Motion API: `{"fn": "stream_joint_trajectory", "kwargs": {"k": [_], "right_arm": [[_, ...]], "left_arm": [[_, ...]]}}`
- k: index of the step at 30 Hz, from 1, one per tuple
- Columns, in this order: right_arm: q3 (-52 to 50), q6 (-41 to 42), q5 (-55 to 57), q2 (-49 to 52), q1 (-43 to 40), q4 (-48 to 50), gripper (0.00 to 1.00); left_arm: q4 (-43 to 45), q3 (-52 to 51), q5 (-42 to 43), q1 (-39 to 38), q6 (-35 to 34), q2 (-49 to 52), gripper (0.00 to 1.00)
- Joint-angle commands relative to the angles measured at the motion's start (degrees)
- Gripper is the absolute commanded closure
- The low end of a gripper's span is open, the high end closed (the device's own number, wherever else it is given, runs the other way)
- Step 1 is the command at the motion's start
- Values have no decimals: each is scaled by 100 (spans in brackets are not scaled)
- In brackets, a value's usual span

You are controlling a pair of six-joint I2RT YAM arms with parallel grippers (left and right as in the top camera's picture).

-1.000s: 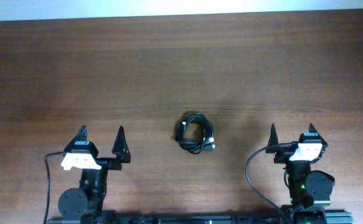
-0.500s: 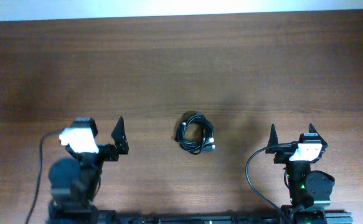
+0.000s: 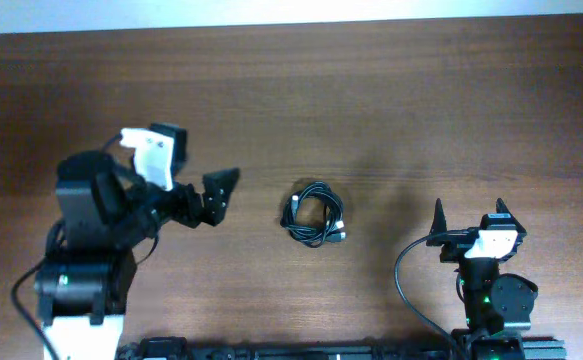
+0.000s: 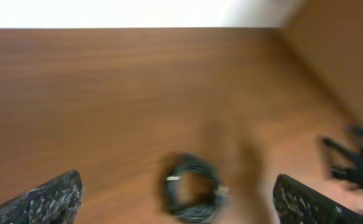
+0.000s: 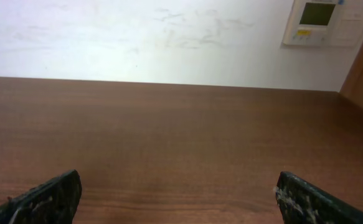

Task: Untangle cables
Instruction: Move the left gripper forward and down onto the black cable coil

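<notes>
Brown wood table (image 3: 371, 100), black cable (image 3: 315, 213) lying mid-table, somewhat toward the near edge.

Changes from a second ago:
- The left arm has lifted off its parked spot at the near-left edge and moved farther in and right.
- The left gripper (image 3: 211, 195) now points right at the cable, near it but apart, no contact.
- The right gripper (image 3: 469, 215) has not moved: parked at the near-right edge, well apart from the cable.
- The cable is in the same place.

Fingers:
- Left fingers are spread wide, holding nothing. The left wrist view is blurred, with the cable between the two fingertips low in frame.
- Right fingers are spread wide too, holding nothing. Its wrist view shows only bare table, a white wall and a wall panel (image 5: 318, 18).

The cable is a small loose coil of several overlapping loops. Pale plug ends show at its near-right and left sides.
</notes>
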Motion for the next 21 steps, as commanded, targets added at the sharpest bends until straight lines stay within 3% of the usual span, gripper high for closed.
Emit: {"fn": "stream_joint_trajectory", "kwargs": {"k": [1, 5, 11, 14, 17, 21], "right_arm": [[-28, -15, -44, -33, -22, -39, 2], [-28, -15, -44, -33, -22, -39, 1], [-28, -15, -44, -33, -22, -39, 1], [-28, -15, -44, -33, -22, -39, 1], [-28, -15, -44, -33, -22, -39, 1], [-28, -15, -44, -33, -22, -39, 1]], "left_arm": [[162, 92, 1753, 4, 87, 461, 1], [203, 92, 1499, -201, -144, 1012, 0], [157, 92, -1403, -1176, -2190, 1812, 5], [57, 92, -2634, -1856, -2765, 2094, 11], [-15, 92, -3462, -2583, -2938, 2446, 11], [-24, 92, -4183, -3303, -2933, 3163, 4]]}}
